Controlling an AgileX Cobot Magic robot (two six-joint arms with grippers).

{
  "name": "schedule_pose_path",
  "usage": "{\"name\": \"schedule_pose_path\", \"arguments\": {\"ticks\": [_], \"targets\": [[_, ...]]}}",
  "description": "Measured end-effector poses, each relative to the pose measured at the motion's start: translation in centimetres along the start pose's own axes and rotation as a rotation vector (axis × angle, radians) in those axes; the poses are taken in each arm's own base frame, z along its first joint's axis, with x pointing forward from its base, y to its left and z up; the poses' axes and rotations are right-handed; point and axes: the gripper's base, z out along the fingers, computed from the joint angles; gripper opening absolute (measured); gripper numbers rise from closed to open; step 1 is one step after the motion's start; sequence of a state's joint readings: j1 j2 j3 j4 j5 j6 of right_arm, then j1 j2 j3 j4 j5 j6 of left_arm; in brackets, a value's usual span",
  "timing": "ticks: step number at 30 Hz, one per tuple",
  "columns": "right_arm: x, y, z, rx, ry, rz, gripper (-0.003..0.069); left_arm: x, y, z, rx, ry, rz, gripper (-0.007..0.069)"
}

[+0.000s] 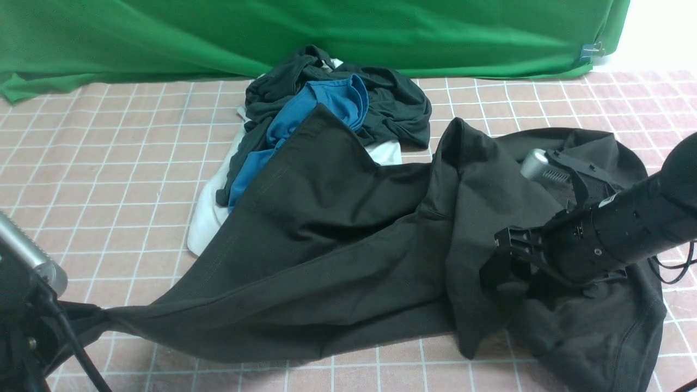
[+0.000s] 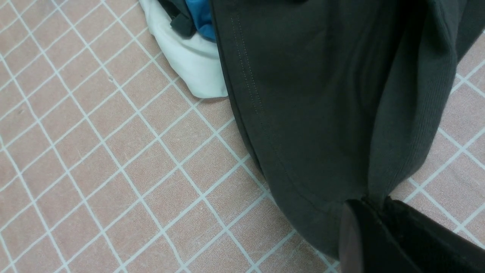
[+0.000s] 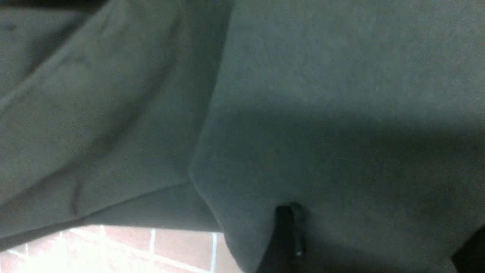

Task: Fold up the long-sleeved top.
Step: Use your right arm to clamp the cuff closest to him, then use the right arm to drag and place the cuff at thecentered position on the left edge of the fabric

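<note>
The long-sleeved top point(image 1: 348, 234) is a large black sweatshirt lying crumpled across the pink checked table; no logo shows. One stretch of it is pulled taut toward the near left, where my left gripper point(image 1: 90, 316) is shut on it. In the left wrist view the black fingers point(image 2: 373, 203) pinch a ribbed edge of the top point(image 2: 303, 94). My right gripper point(image 1: 498, 267) is low over the bunched right part of the top. In the right wrist view its fingers stand wide apart point(image 3: 379, 227) against the dark cloth point(image 3: 322, 113), gripping nothing.
At the back a pile of other clothes touches the top's far edge: a dark garment point(image 1: 392, 103), a blue T-shirt point(image 1: 326, 109) and a white one point(image 1: 209, 212). A green backdrop point(image 1: 326, 32) closes the far side. Checked tablecloth point(image 1: 109, 163) shows at left.
</note>
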State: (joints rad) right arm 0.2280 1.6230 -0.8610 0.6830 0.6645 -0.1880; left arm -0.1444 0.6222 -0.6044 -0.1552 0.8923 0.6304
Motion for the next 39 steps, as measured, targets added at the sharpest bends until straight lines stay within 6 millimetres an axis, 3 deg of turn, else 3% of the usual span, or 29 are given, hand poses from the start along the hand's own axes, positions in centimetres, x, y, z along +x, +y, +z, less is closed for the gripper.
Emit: {"name": "schedule_pose_path", "arguments": {"ticks": [7, 13, 18, 23, 26, 27, 30, 34, 36, 39], "targets": [[-0.4, 0.3, 0.1, -0.006, -0.049, -0.007, 0.0560, 0.0, 0.0, 0.0, 0.000, 0.000, 0.000, 0.0033], [0.1, 2.3, 0.9, -0.010, -0.090, -0.118, 0.0542, -0.1, 0.1, 0.0, -0.008, -0.011, 0.000, 0.0033], [0.1, 2.5, 1.0, 0.015, -0.118, -0.183, 0.0363, -0.1, 0.1, 0.0, -0.007, -0.011, -0.001, 0.0033], [0.3, 2.5, 0.0, 0.046, -0.123, -0.270, 0.0087, -0.1, 0.1, 0.0, -0.006, -0.008, 0.000, 0.0033], [1.2, 3.4, -3.0, 0.033, -0.142, -0.345, 0.0036, 0.0, 0.1, 0.0, -0.008, -0.003, 0.003, 0.0033], [1.3, 3.4, -3.0, 0.035, -0.135, -0.348, 0.0036, 0.0, 0.1, 0.0, -0.008, -0.003, 0.003, 0.0033], [3.7, 4.5, -7.7, 0.017, -0.147, -0.447, 0.0036, 0.1, 0.2, 0.0, -0.021, 0.006, 0.017, 0.0033], [7.8, 5.3, -13.0, 0.017, -0.168, -0.555, 0.0035, 0.0, 0.4, 0.0, -0.047, -0.002, 0.030, 0.0033], [11.2, 5.3, -16.5, 0.006, -0.219, -0.640, 0.0035, -0.2, 0.6, -0.1, -0.061, -0.018, 0.033, 0.0033], [14.2, 4.8, -19.2, -0.021, -0.272, -0.705, 0.0035, -0.7, 0.9, -0.5, -0.086, -0.042, 0.042, 0.0033]]}}
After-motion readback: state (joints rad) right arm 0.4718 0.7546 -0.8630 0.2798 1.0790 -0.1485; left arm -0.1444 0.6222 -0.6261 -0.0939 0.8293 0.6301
